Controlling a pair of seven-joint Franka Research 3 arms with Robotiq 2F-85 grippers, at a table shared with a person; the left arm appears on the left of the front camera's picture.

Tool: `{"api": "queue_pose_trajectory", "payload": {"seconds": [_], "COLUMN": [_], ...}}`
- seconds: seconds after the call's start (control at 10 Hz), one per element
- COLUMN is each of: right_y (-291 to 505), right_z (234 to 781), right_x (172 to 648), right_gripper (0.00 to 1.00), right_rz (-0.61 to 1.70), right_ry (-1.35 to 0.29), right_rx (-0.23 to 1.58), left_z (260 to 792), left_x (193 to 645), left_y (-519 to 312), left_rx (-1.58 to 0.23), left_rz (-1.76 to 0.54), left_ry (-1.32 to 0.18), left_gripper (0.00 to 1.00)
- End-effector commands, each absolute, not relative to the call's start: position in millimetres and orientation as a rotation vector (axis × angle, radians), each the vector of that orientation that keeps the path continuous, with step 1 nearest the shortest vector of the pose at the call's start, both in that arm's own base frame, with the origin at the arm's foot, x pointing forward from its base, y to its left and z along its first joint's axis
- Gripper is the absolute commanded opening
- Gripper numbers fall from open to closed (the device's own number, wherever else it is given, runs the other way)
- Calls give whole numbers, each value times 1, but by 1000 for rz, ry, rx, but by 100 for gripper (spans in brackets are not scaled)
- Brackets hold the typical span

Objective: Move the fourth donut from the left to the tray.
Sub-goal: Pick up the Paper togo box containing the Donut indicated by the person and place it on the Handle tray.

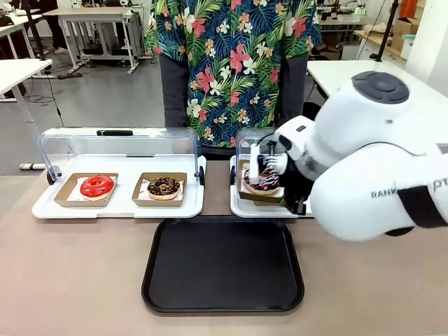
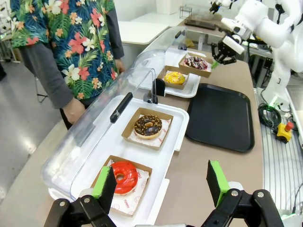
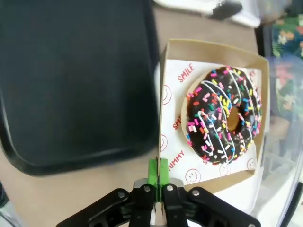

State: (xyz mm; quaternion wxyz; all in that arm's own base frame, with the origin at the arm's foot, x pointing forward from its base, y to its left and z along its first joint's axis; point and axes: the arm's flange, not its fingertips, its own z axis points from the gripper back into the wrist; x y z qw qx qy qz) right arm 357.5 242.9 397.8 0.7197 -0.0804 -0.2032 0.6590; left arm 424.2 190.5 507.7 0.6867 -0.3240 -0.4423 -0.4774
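Four ring donuts counted, each in its own small brown cardboard holder lined with white paper. On the white display tray (image 1: 42, 207) at left, under its raised clear domed lid (image 1: 115, 143): a red-glazed donut (image 1: 96, 186) and a chocolate donut with brownish crumb topping (image 1: 164, 187), side by side. On the second white display tray (image 2: 189, 91), seen from the left wrist: a yellow-glazed donut (image 2: 174, 77); held up in the air above it by the right gripper, the dark chocolate-glazed ring donut with white drizzle stripes (image 3: 224, 115) (also dotted with coloured sprinkles) in its brown cardboard holder (image 3: 213, 47).

One large black rectangular plastic tray with rounded corners and a raised rim (image 1: 222, 264), nothing on it, on the brown table (image 1: 77, 280) just in front of the two display trays, between them.

Two grippers. Right gripper (image 3: 158, 171) at the striped donut's holder: green pads pressed together on the holder's near cardboard wall, pinching its edge, beside the black tray's rim. Left gripper (image 2: 161, 182) hanging above the near end of the first display tray, green-padded fingers (image 2: 217, 178) spread wide with nothing between them.

One person in a floral shirt (image 1: 234, 63) standing at the far side behind the display trays, one hand (image 2: 74, 110) hanging near the first lid.
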Motion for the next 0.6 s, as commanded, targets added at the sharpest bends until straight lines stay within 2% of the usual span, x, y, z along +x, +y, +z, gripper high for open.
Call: {"api": "queue_pose_trajectory", "payload": {"seconds": [0.0,0.5], "right_y": [228,242], "right_z": [376,355], "right_x": [283,216], "right_gripper": [2,2], "right_rz": [1451,1512], "right_ry": [-452,-449], "right_rx": [-159,-110], "left_z": [509,509], "left_x": [423,423], "left_y": [189,189], "left_rx": [-731,-731], "left_rz": [-1074,-1074], "left_ry": [-995,-995], "left_gripper": [100,100]}}
